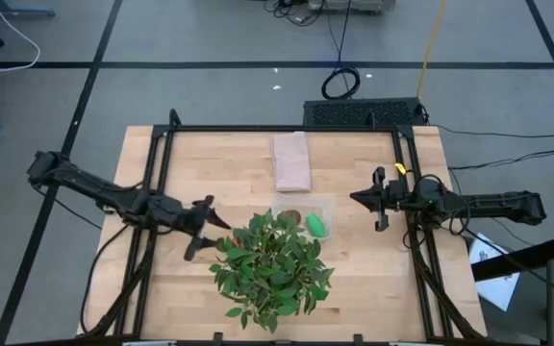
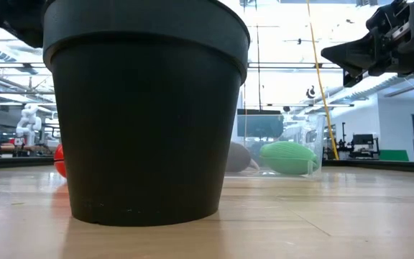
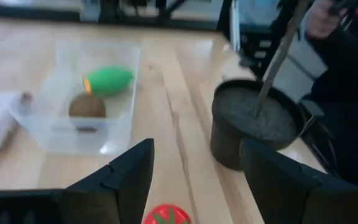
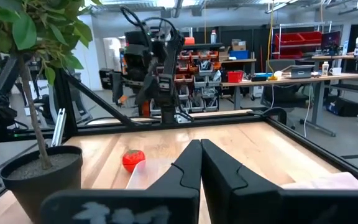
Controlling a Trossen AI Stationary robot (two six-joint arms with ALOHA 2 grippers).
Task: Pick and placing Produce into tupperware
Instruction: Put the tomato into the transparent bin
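The clear tupperware point(image 1: 308, 219) stands on the table just beyond the potted plant and holds the green oval point(image 3: 109, 79) and the brown kiwi-like ball point(image 3: 87, 106). The small red piece point(image 4: 133, 158) lies on the bare table left of the tub, close to the pot; it also shows at the bottom edge of the left wrist view as the red piece point(image 3: 166, 215). My left gripper point(image 1: 210, 229) hovers open above it, pointing toward the tub, its fingers apart around nothing. My right gripper point(image 1: 357, 199) is shut and held above the table's right side.
A big leafy plant point(image 1: 272, 264) in a black pot point(image 2: 146, 115) stands near the table's front middle, right beside my left gripper. A pinkish folded cloth point(image 1: 291, 160) lies at the far middle. A person's dark sleeve point(image 3: 347, 74) shows beyond the pot.
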